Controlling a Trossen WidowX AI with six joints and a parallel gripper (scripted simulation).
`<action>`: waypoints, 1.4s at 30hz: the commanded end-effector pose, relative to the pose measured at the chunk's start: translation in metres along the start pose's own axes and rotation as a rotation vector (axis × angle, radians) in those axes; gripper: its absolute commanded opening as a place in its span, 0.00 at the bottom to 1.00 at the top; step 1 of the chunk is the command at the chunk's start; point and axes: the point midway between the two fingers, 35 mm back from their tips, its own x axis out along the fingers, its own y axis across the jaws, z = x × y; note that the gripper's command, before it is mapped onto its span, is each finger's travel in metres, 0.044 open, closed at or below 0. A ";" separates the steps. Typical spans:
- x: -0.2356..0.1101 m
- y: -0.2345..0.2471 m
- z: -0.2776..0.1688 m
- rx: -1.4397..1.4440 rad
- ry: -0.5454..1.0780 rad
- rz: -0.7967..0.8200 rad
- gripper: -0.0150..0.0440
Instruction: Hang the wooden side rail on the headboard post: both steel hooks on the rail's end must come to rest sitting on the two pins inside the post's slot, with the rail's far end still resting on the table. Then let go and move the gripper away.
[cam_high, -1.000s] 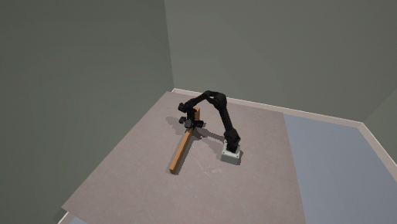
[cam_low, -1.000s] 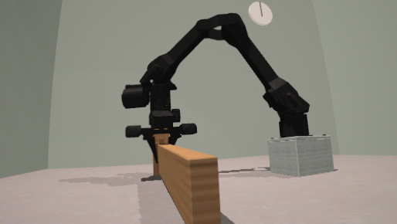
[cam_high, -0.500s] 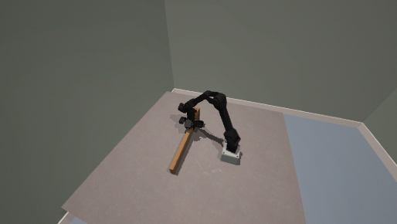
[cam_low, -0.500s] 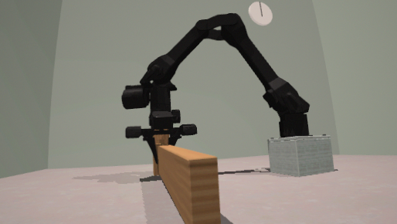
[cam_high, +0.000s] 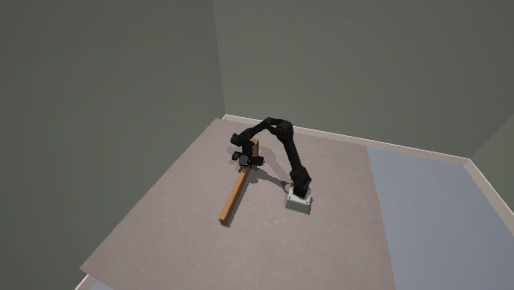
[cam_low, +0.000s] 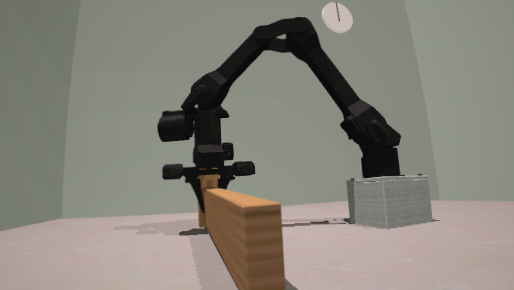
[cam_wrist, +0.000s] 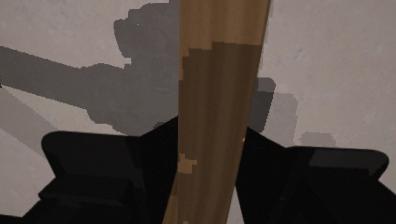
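Observation:
The wooden side rail (cam_high: 234, 196) (cam_low: 247, 232) (cam_wrist: 220, 100) is a long plank. Its near end rests on the floor (cam_high: 175, 235), and its other end is raised toward the short upright headboard post (cam_high: 255, 146). My gripper (cam_high: 244, 161) (cam_low: 208, 181) (cam_wrist: 205, 120) is shut on the rail close to the post end, with one black finger on each side face. In the wrist view the rail runs straight up between the fingers. The steel hooks, the post's slot and its pins are hidden behind the gripper and the rail.
The arm's grey base block (cam_high: 299, 200) (cam_low: 390, 201) stands to the right of the rail. A white round disc (cam_low: 337, 17) hangs on the back wall. The room's walls close in behind the post and on the left.

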 end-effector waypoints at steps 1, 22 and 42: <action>0.000 0.000 0.000 0.000 0.000 0.000 0.30; -0.040 0.000 0.000 0.004 0.007 -0.011 1.00; -0.040 -0.002 0.029 -0.007 0.005 -0.011 1.00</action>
